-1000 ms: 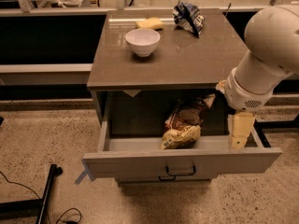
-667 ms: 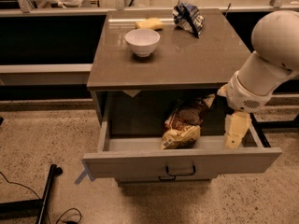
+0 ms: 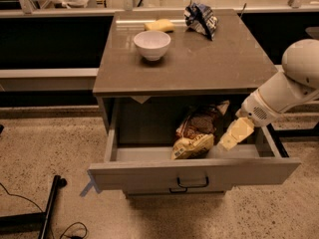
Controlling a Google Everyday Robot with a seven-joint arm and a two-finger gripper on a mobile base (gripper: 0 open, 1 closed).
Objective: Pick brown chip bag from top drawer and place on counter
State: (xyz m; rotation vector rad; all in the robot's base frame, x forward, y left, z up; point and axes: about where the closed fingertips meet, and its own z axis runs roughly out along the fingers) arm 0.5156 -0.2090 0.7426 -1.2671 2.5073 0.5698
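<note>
While the top drawer (image 3: 149, 176) stands pulled open nearest us, we see the brown chip bag (image 3: 195, 133) lying inside it, right of centre. The claw (image 3: 234, 135) hangs just beside the bag's right edge, and we cannot tell its state. Beyond, the tabletop (image 3: 219, 66) carries a white bowl (image 3: 152, 45) and a blue-and-white bag (image 3: 200, 19).
</note>
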